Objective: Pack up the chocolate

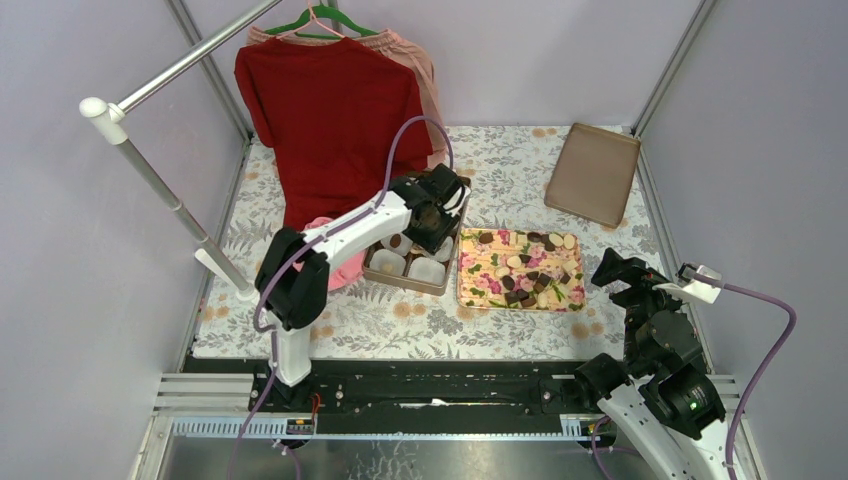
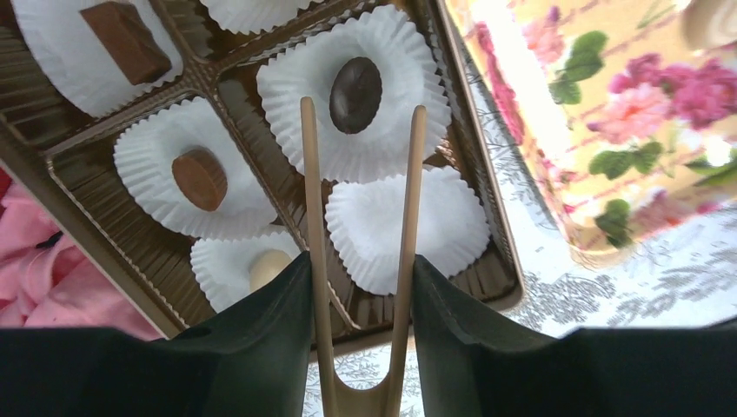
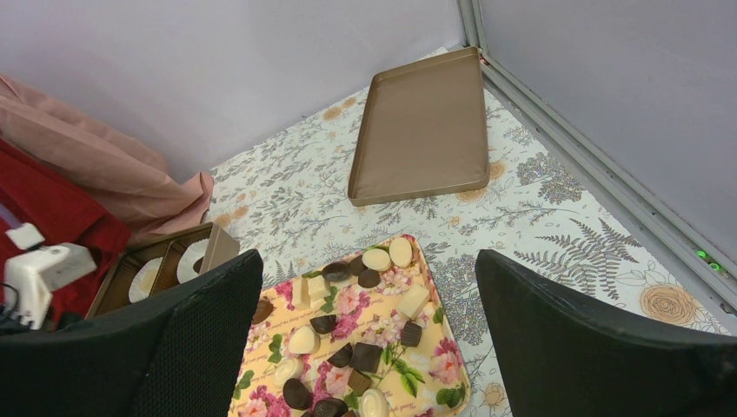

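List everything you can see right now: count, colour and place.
Flowered tray: one, yellow and pink, mid-table.
Box: one, brown, left of that tray.
Paper cups: several, white, in the box.
Loose chocolates: many, dark brown and cream, on the flowered tray.
Boxed chocolates: four visible, three brown, one cream, in paper cups.
Plain tray: one, brown, empty, far right.
Shirt: one, red, hanging far left.
Peach garment: one, behind the shirt.
Rail: one, silver, far left.
Pink cloth: one, beside the box.
Tongs: one, tan, open above the box.
Left fingers: black, gripping the tongs.
Right fingers: black, open, right of the flowered tray.
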Action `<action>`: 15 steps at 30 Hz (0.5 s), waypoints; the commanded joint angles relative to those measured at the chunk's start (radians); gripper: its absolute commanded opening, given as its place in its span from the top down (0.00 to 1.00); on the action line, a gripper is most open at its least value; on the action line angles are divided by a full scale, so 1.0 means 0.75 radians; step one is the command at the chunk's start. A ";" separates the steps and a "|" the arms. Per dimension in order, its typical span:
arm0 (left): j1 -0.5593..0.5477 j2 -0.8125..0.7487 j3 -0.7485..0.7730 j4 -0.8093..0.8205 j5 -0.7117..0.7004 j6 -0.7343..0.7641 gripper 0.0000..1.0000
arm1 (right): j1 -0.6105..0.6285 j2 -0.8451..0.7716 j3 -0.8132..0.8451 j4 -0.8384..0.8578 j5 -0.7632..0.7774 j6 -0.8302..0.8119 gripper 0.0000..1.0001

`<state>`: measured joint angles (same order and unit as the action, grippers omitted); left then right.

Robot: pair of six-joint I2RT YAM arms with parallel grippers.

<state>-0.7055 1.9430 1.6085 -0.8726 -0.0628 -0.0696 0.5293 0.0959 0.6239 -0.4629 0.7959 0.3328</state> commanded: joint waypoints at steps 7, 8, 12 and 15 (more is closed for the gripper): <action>-0.090 -0.188 0.019 -0.008 0.116 -0.013 0.51 | 0.005 -0.005 0.003 0.028 0.031 -0.010 0.00; -0.104 -0.195 0.014 -0.001 0.118 -0.014 0.51 | 0.004 -0.008 0.003 0.028 0.031 -0.010 0.00; -0.165 -0.209 0.004 0.028 0.144 -0.016 0.50 | 0.005 -0.006 0.005 0.026 0.032 -0.008 0.00; -0.214 -0.193 0.008 0.038 0.147 -0.024 0.50 | 0.006 -0.005 0.003 0.027 0.031 -0.008 0.00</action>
<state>-0.8303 1.8130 1.6081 -0.8726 0.0216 -0.0746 0.5293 0.0959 0.6239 -0.4629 0.7959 0.3328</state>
